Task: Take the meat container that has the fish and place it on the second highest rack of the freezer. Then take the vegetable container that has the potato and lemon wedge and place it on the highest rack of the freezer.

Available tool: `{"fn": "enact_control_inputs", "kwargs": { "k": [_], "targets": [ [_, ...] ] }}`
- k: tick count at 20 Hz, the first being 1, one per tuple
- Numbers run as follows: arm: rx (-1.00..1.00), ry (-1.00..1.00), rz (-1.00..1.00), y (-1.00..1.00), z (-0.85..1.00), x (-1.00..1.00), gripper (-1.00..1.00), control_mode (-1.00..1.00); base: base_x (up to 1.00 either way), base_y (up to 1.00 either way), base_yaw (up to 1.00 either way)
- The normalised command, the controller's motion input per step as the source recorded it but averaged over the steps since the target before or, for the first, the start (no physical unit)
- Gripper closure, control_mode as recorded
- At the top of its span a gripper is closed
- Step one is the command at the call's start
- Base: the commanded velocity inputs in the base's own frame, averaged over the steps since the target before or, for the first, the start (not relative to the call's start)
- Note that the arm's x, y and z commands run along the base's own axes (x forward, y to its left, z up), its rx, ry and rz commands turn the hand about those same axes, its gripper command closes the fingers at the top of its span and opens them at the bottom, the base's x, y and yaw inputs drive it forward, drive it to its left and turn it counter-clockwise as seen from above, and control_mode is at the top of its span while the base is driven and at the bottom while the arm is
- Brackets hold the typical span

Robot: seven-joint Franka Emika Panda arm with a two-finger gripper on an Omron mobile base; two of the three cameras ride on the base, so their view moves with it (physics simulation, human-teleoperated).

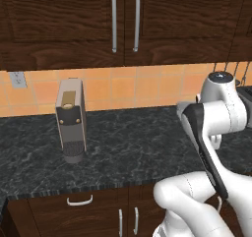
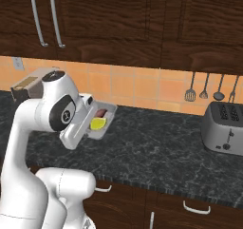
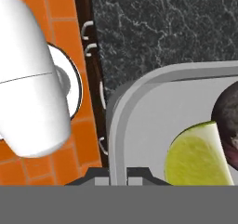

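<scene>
Two items, lemon wedge (image 3: 197,155) and potato (image 3: 228,118), lay in tray (image 2: 108,119) | gripper (image 3: 118,174) clenched tray rim | advice: carry level to freezer.

dark marbled counter (image 1: 138,142), coffee machine (image 1: 71,120) standing on it, toaster (image 2: 224,127) too

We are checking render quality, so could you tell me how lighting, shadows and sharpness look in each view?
Left base view: flat, even light, only a soft shadow under the coffee machine, no glare. Right base view: equally even; the toaster looks slightly soft. Hand view: the lemon wedge and tray are very close, with softened edges.
</scene>
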Motion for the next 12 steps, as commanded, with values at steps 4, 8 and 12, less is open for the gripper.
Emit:
{"fn": "enact_control_inputs", "kwargs": {
  "k": [4,8,12],
  "targets": [
    [0.03,0.0,0.04,0.0,0.41,-0.18,1.0,-1.0,0.0,0.0,0.0],
    [0.0,0.0,0.01,0.02,0.29,-0.3,1.0,-1.0,0.0,0.0,0.0],
    [0.0,-0.01,0.0,0.16,0.1,-0.3,1.0,-1.0,0.0,0.0,0.0]
  ]
}}
